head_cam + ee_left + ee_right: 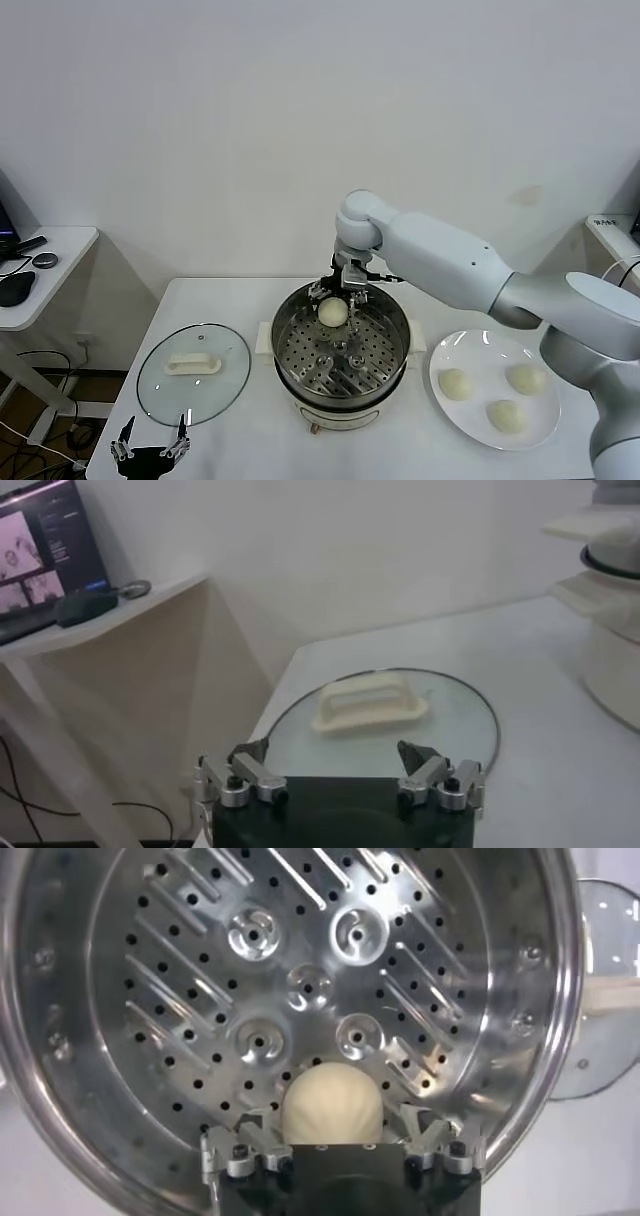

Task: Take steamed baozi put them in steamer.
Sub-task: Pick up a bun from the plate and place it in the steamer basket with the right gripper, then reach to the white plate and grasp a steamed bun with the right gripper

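Baozi (331, 1105) sits at your steamer's (341, 349) far rim, between the right gripper's (340, 1138) spread-apart fingers, ungripped; left gripper (151, 449) parked open by the table edge.

The right wrist view looks straight down into the steamer (150, 998), its shiny perforated bottom filling most of the frame — rows of round holes, slanted slots and a few raised swirled bosses around the middle. One steamed baozi (330, 1106), smooth and cream-white, sits on the perforated bottom near the wall, between the fingers of the right gripper (336, 1138), whose jaws stand spread to either side of it. Beyond the steamer's rim, part of a glass lid (605, 998) lies on the table (560, 1168).
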### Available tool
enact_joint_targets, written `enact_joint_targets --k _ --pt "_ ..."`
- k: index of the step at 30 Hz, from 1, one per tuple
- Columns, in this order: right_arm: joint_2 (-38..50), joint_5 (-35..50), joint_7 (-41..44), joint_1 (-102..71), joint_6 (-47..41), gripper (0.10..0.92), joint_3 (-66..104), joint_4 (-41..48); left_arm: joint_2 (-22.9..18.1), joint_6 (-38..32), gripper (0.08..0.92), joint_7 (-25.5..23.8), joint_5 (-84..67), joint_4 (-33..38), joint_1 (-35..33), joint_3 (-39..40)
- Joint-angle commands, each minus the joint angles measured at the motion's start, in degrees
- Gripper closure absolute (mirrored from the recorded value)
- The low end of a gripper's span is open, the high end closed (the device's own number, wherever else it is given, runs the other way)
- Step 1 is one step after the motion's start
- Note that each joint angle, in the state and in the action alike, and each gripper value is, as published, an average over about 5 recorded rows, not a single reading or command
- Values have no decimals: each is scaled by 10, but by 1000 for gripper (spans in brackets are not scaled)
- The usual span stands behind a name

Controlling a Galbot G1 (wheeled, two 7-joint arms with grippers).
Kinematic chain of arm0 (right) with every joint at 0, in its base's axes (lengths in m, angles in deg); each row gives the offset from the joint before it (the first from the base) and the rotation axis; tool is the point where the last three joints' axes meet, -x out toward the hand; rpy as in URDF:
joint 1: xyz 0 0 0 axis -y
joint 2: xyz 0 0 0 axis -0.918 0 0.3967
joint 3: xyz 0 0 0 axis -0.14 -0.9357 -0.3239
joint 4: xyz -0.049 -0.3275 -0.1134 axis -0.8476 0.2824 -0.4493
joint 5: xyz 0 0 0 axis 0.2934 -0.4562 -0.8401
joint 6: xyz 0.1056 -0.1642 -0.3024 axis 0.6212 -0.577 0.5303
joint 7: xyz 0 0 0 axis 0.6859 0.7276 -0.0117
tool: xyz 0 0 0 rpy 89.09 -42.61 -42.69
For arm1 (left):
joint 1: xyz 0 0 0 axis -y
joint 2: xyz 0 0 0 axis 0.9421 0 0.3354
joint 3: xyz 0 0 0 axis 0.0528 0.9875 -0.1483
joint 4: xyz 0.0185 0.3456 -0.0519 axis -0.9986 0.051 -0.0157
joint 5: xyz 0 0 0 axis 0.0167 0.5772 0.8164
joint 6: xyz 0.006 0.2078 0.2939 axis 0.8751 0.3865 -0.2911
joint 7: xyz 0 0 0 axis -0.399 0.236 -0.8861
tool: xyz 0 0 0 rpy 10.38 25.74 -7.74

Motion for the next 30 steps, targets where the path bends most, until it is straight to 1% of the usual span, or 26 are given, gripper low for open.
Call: enact_joint_targets --k 1,4,6,11,14,17,20,23,25,30 --pt "52 85 -2 37 -72 203 3 -53 2 1 177 -2 1 7 -5 4" --pt "113 158 6 81 -141 203 7 -103 4 2 177 -3 1 10 -5 5" --pt "160 215 2 127 -226 203 -6 -145 6 2 177 -3 1 9 -6 4" --pt "276 377 -10 229 -491 203 -66 -242 21 2 177 -4 -1 3 -9 3" --pt "339 408 -8 232 -594 203 -74 -267 27 2 177 -5 -1 -1 -2 4" --pt "398 379 -7 210 -656 203 -86 -288 25 4 177 -6 -2 1 4 6" --pt "446 322 0 166 -678 203 -95 -314 24 5 177 -8 -3 6 2 8" --pt "478 283 3 90 -677 203 -63 -329 21 7 177 -9 -6 10 -3 9" --pt "492 256 3 16 -667 203 -13 -330 18 9 177 -10 -8 12 -7 9" --pt "499 173 6 -160 -639 203 105 -319 16 10 177 -11 -12 14 -22 8"
